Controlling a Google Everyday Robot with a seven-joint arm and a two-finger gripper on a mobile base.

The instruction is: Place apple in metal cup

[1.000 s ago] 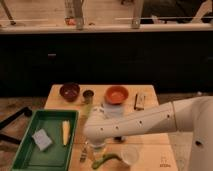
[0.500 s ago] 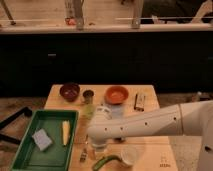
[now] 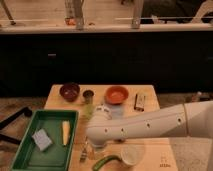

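Observation:
The metal cup [image 3: 88,95] stands upright at the back of the wooden table [image 3: 150,112], between a dark red bowl [image 3: 69,91] and an orange bowl [image 3: 116,94]. The apple does not show; I cannot tell whether it is hidden under my arm. My white arm [image 3: 150,127] reaches in from the right across the table's middle. The gripper [image 3: 93,149] points down at the table's front left, next to the green tray, well in front of the metal cup.
A green tray [image 3: 30,155] at the left holds a blue-grey sponge [image 3: 41,139] and a yellow piece [image 3: 65,132]. A long green vegetable [image 3: 106,161] and a clear whitish cup [image 3: 131,154] lie at the front. A dark bar [image 3: 140,101] lies at the back right.
My arm's wrist end has risen slightly. The objects on the table have not moved.

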